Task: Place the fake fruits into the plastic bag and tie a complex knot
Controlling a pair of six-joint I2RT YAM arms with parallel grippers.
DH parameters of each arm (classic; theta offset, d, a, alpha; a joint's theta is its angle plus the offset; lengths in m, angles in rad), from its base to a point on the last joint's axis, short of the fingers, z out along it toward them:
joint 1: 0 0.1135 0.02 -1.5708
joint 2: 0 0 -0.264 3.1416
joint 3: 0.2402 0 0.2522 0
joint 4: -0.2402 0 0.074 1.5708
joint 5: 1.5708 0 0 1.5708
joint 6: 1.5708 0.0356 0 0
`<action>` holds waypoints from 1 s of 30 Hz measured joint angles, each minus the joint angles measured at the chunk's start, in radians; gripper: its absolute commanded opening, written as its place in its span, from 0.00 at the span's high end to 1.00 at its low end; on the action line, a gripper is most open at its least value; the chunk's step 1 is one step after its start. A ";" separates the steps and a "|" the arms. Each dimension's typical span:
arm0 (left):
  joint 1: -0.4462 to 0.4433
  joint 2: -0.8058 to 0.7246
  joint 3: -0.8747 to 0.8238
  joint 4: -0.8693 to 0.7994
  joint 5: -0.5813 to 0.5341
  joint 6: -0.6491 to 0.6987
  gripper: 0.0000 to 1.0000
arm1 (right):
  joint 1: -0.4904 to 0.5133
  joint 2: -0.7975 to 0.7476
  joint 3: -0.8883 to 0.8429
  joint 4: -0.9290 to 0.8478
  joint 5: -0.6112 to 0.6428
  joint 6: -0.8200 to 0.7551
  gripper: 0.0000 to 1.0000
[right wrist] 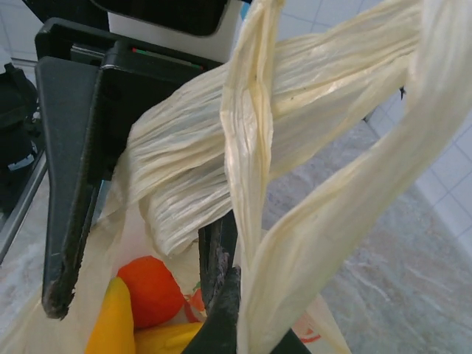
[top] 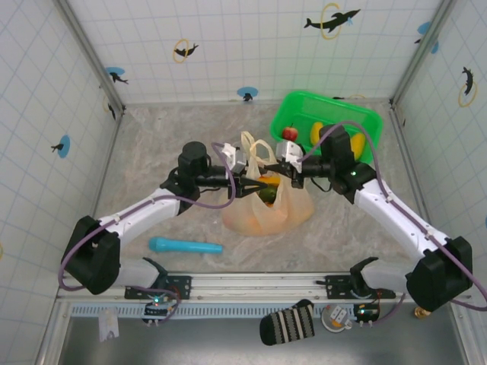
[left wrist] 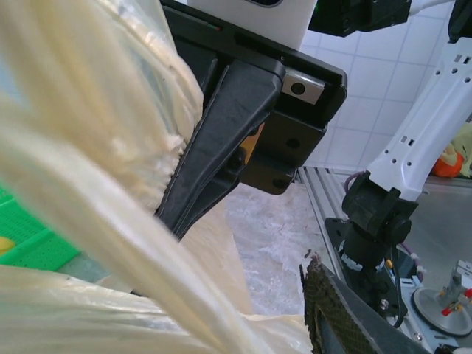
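Left gripper (top: 249, 181): jaws stand apart. In the right wrist view a twisted band of the plastic bag (top: 266, 214) passes between them without being clamped.

Right gripper (left wrist: 181, 210): jaws are pressed together and pinched on a strand of the bag's handle. It faces the left gripper across the bag mouth.

Nearest, a striped cloth item (top: 288, 323) lies in front of the arm bases, below the rail.

Next, a blue tube (top: 185, 246) lies on its side on the tabletop (top: 152, 144), near the left arm and close to the bag.

At mid-tabletop the bag sits slumped between the two arms, with its loop handles (top: 255, 146) drawn upward and crossing one another. Fake fruits are visible inside:
- An orange fruit (right wrist: 147, 291) touches a yellow piece (right wrist: 110, 324).
- A green piece (top: 268, 196) shows at the mouth in the top view.

Beyond, toward the far right corner, a green basket (top: 300, 103) stands just behind the right arm. It holds a red apple (top: 290, 133) and two yellow fruits (top: 317, 131).

Farthest, the tiled walls carry dolphin stickers (top: 332, 19).
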 measured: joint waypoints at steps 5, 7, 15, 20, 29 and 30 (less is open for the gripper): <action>-0.008 -0.013 -0.013 -0.002 -0.002 0.003 0.51 | 0.085 -0.162 -0.226 0.226 0.254 0.003 1.00; -0.006 -0.014 -0.013 0.021 -0.011 -0.011 0.48 | 0.129 -0.211 -0.298 0.293 0.348 -0.011 1.00; -0.009 -0.010 -0.013 0.127 -0.019 -0.107 0.38 | 0.288 -0.226 -0.366 0.464 0.658 -0.112 1.00; -0.022 -0.010 -0.013 0.155 -0.049 -0.132 0.34 | 0.335 -0.199 -0.366 0.524 0.771 -0.144 1.00; -0.039 -0.005 -0.013 0.207 -0.117 -0.208 0.34 | 0.410 -0.176 -0.404 0.622 0.897 -0.174 1.00; -0.039 -0.002 -0.013 0.218 -0.120 -0.222 0.36 | 0.416 -0.173 -0.407 0.631 0.908 -0.177 1.00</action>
